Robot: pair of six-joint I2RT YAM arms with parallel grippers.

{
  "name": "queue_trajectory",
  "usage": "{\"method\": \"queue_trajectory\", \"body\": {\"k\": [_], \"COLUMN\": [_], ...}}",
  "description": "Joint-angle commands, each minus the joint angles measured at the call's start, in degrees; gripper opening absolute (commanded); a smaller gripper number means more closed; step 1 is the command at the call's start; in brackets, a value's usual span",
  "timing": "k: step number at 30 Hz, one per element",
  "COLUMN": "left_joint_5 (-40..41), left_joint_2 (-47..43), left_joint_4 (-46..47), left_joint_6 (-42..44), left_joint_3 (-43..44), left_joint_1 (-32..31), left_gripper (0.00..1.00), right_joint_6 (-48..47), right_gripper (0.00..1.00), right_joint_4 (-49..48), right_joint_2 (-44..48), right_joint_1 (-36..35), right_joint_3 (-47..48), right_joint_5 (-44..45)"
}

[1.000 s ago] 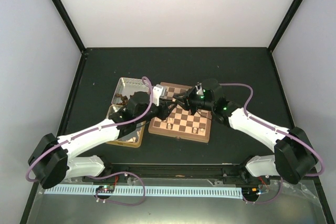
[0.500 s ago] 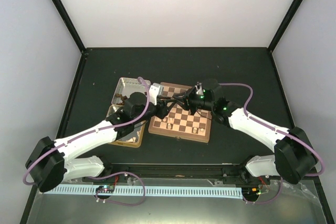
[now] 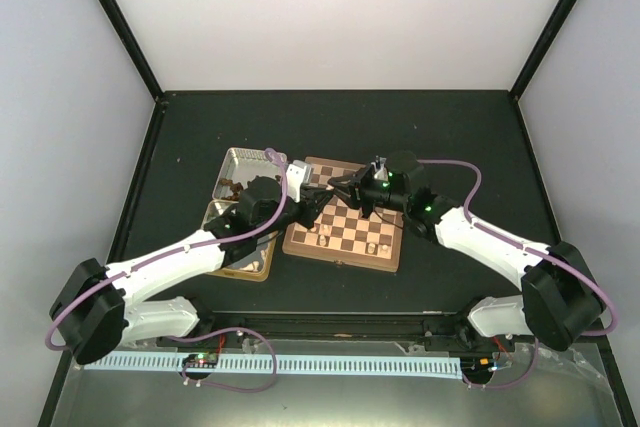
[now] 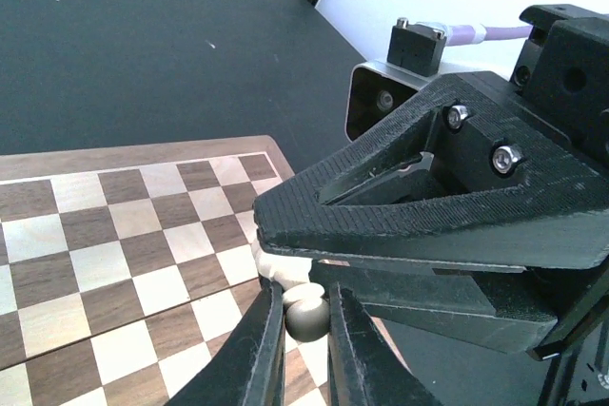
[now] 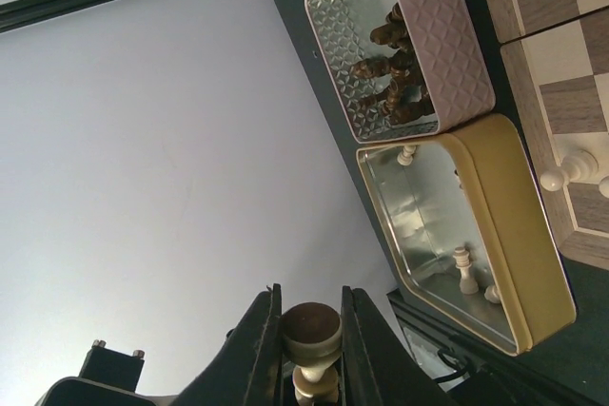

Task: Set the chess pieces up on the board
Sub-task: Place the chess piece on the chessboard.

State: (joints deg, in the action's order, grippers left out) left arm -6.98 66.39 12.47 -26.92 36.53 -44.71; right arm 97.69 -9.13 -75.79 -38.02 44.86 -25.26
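Observation:
One cream chess piece is held from both ends above the far left part of the board (image 3: 352, 219). In the left wrist view my left gripper (image 4: 306, 332) is shut on its round head (image 4: 305, 315), and the right gripper's black fingers (image 4: 419, 225) cover its pale body just above. In the right wrist view my right gripper (image 5: 312, 313) is shut on the same piece near its dark round base (image 5: 312, 328). From above, the left gripper (image 3: 318, 205) and right gripper (image 3: 339, 190) meet tip to tip. A few cream pieces (image 3: 325, 238) stand on the board's near rows.
Left of the board lie two tin halves: the far tin (image 3: 262, 158) holds dark brown pieces (image 5: 392, 71), the near gold-sided tin (image 5: 533, 235) holds a few cream pieces (image 5: 464, 269). A cream pawn (image 5: 559, 172) stands at the board's edge. White walls frame the dark table.
The left gripper has drawn back slightly, then moved in again and shut on the head of the piece in the right gripper. The right arm has hardly moved.

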Motion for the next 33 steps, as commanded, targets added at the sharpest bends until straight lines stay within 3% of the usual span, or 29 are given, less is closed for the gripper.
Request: {"method": "queue_trajectory", "body": {"k": [1, 6, 10, 15, 20, 29, 33], "left_joint_5": [1.5, 0.4, -3.5, -7.5, -10.0, -3.6, -1.5], "left_joint_2": [0.1, -0.1, 2.0, 10.8, 20.9, 38.3, 42.4], "left_joint_4": [-1.0, -15.3, -30.9, -51.6, -61.1, -74.5, -77.8], "left_joint_6": [1.4, 3.2, 6.1, 7.8, 9.1, 11.1, 12.1], "left_joint_3": [2.2, 6.8, 12.1, 23.3, 33.6, 50.3, 53.6], "left_joint_1": [-0.2, -0.2, -0.2, -0.3, -0.8, -4.6, -6.0], "left_gripper": [0.04, 0.03, 0.04, 0.04, 0.04, 0.02, 0.02], "right_joint_6": [-2.2, -12.2, -21.7, -29.6, -32.2, -33.6, -34.4], "right_gripper": [0.14, 0.47, 0.61, 0.63, 0.64, 0.64, 0.64], "right_joint_4": [0.5, 8.2, 16.5, 28.3, 35.2, 38.6, 38.4], "right_joint_2": [0.9, 3.3, 7.8, 15.6, 23.7, 30.6, 30.3], "right_joint_1": [-0.4, 0.0, 1.0, 1.9, 2.3, 2.4, 2.4], "right_joint_3": [0.1, 0.7, 0.8, -0.2, -3.7, -8.2, -8.6], "right_joint_5": [-0.9, 4.8, 13.3, 30.1, 41.6, 47.1, 46.9]}}
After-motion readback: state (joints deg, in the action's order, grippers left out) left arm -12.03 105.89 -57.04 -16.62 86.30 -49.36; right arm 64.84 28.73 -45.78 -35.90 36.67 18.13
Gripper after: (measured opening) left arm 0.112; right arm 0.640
